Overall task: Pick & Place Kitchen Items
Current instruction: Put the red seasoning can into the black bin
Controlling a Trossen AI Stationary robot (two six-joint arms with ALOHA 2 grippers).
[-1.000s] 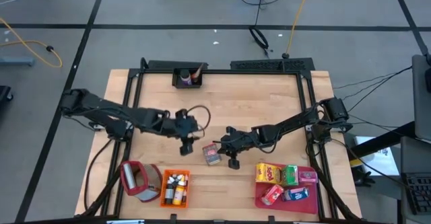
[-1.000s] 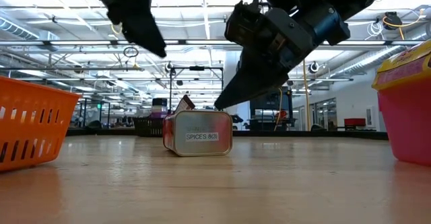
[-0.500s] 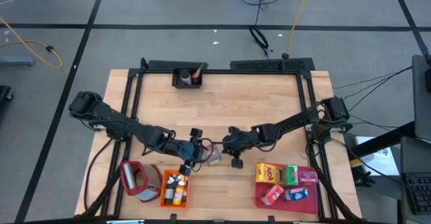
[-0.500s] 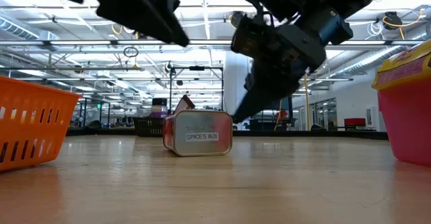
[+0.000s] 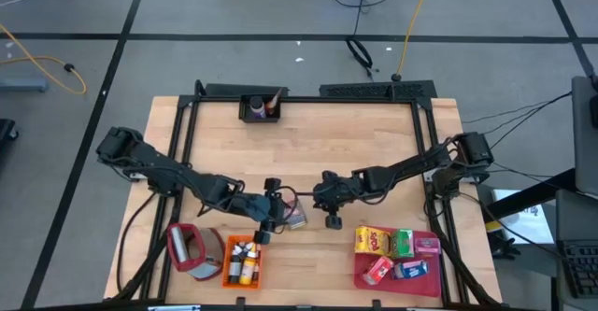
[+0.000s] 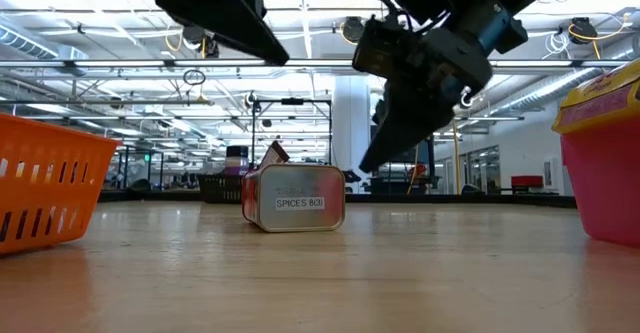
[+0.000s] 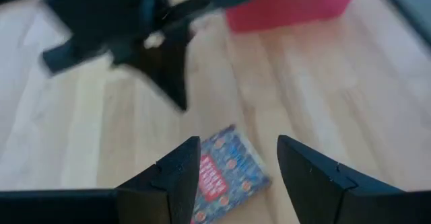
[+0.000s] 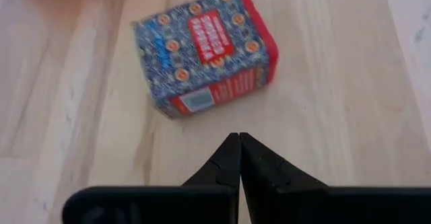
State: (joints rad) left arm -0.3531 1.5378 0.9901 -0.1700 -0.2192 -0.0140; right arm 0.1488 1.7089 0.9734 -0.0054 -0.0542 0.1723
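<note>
Landmark: spice box (image 5: 295, 218), blue patterned with red ends, lying on its side on the wooden table (image 5: 374, 134), near the middle. Low view shows its metallic end labelled "SPICES" (image 6: 296, 199); nothing touches it there.

Nearer the front edge than the spice box: orange crate (image 5: 243, 261) with small white-capped bottles and an orange bottle inside, just to its front-left. Beside the crate, farther left, a red-rimmed container (image 5: 192, 250) lying tipped. To the spice box's front-right, the pink-red tray (image 5: 364, 275) holds a yellow box (image 5: 372, 241), a green box (image 5: 403, 244), a pink box (image 5: 427, 245), a red box (image 5: 377, 270) and a blue box (image 5: 411, 269).

Left pincer (image 5: 278, 219) sits just left of the spice box, raised above the table, fingers (image 7: 306, 173) apart with the box showing between them in the left wrist view (image 7: 219, 177); not clamped on it.

Right pincer (image 5: 329, 221) is just right of the spice box, fingers (image 8: 237, 158) pressed together, tips pointing at the box (image 8: 205, 49) but apart from it; holding nothing. In the low view it hangs above the table, right of the box (image 6: 375, 161).

Well beyond the spice box, at the far edge, a small dark bin (image 5: 261, 107) with a few things standing in it.
</note>
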